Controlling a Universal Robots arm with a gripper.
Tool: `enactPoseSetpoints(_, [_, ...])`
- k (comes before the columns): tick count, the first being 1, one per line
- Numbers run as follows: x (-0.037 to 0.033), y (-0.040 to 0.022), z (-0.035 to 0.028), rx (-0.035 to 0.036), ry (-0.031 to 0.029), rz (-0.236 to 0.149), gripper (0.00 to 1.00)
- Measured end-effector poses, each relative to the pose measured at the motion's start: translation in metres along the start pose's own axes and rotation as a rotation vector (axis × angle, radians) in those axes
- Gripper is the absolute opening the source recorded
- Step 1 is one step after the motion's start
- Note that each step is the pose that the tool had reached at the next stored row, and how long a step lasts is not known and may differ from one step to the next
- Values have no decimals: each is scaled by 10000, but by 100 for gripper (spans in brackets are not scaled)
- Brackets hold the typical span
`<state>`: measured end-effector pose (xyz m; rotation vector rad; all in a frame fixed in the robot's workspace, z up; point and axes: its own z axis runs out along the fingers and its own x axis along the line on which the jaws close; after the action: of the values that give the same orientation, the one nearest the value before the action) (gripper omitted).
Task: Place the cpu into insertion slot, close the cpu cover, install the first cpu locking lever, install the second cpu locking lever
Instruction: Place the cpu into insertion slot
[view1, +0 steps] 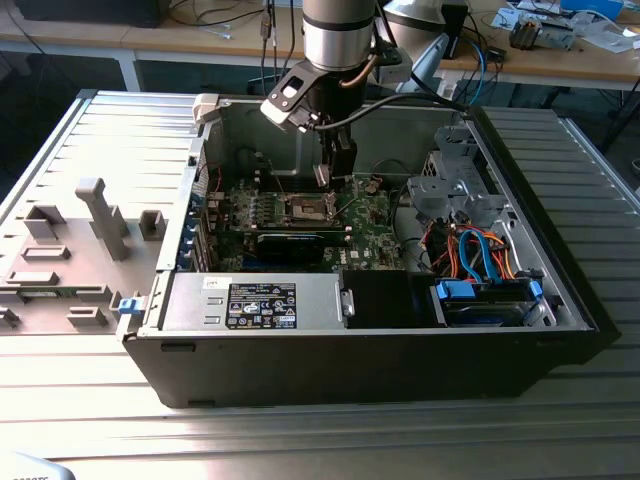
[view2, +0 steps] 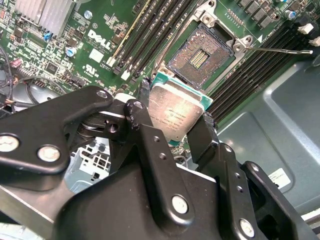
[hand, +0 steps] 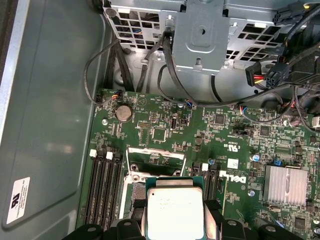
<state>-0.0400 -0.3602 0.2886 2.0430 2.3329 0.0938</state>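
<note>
Your gripper (view2: 176, 106) is clamped on the cpu (view2: 175, 114): in the second wrist view the two black fingers (view2: 206, 131) press on opposite edges of the chip, so the dull silver top and the underside stay untouched and the chip can go down flat. The cpu hangs above the insertion slot (view2: 200, 56) and just to one side of it, clear of the metal rim and not yet seated. In that view it sits a little skewed to the slot's square, though part of this may be the camera's angle. The slot's brownish-gold contact field lies bare, which means nothing is folded down over it and the way in is free. In the first wrist view, what looks like the cpu cover (hand: 155, 150) stands raised at the far edge of the slot, beyond the held chip (hand: 175, 215), out of the path of the fingers. A thin locking lever (view2: 285, 50) sticks out sideways from one corner of the slot, unhooked, as it must be for the cover to stay up. In the exterior view the gripper (view1: 335, 172) reaches down into the open computer case (view1: 400, 340), directly over the slot (view1: 305, 207) on the green motherboard (view1: 375, 235). My judgement: you are in the first step, with the chip gripped and nearly over the slot.
</note>
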Motion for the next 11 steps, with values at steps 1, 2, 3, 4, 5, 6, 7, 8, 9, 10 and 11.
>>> enactPoseSetpoints(1, [0, 0, 0, 0, -1, 5, 55])
enactPoseSetpoints(2, [0, 0, 0, 0, -1, 10, 55])
enactPoseSetpoints(3, [0, 0, 1, 0, -2, 19, 55])
enactPoseSetpoints(4, [0, 0, 1, 0, -2, 24, 55])
enactPoseSetpoints(5, [0, 0, 1, -1, -2, 29, 55])
enactPoseSetpoints(6, [0, 0, 2, 0, -3, 40, 55])
enactPoseSetpoints(7, [0, 0, 2, -1, -4, 50, 55])
enactPoseSetpoints(8, [0, 0, 2, 0, -5, 58, 55])
enactPoseSetpoints(9, [0, 0, 2, 0, -5, 64, 55])
enactPoseSetpoints(10, [0, 0, 3, 0, -5, 70, 55])
enactPoseSetpoints(11, [0, 0, 3, -1, -6, 78, 55])
